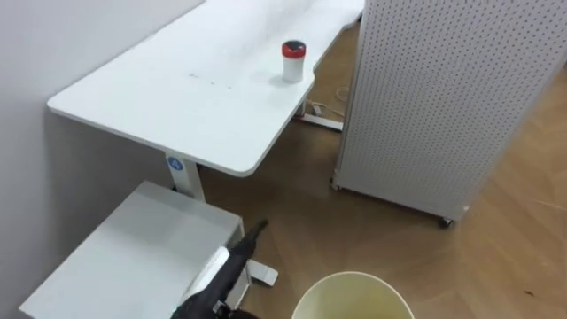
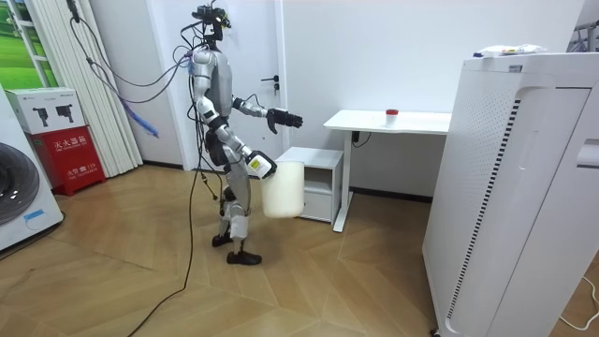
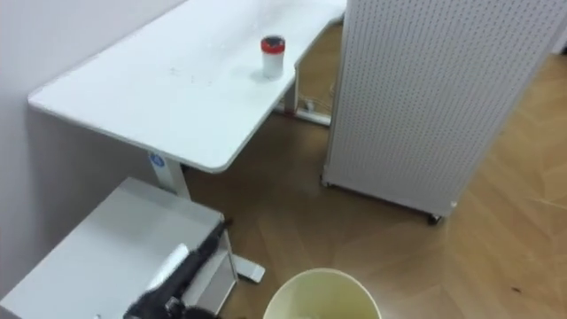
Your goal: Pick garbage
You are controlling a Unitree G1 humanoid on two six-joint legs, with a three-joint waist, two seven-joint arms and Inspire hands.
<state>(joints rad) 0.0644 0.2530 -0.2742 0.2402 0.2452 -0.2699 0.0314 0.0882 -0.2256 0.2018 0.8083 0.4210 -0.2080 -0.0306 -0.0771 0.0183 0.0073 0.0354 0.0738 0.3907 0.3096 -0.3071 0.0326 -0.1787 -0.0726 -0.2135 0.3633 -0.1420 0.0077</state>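
Note:
A small white container with a red lid (image 1: pixel 293 61) stands near the right edge of the white desk (image 1: pixel 177 97); in the room view the container (image 2: pixel 391 113) is on the desk (image 2: pixel 421 122) ahead of me. My left hand (image 1: pixel 226 275) reaches forward over a low white cabinet, its fingers straight, well short of the container. In the room view the left hand (image 2: pixel 285 119) is held out at chest height. My right hand (image 2: pixel 262 166) carries a cream waste bin (image 2: pixel 283 190) at hip height. The bin's open mouth (image 1: pixel 354 297) shows at the bottom of the eye views.
A low white cabinet (image 1: pixel 133 257) sits beside the desk's near end. A tall white perforated unit on castors (image 1: pixel 443 97) stands to the right, with bare wood floor between it and the desk. Curtains, a red box (image 2: pixel 70 154) and a washing machine (image 2: pixel 23 197) are behind me.

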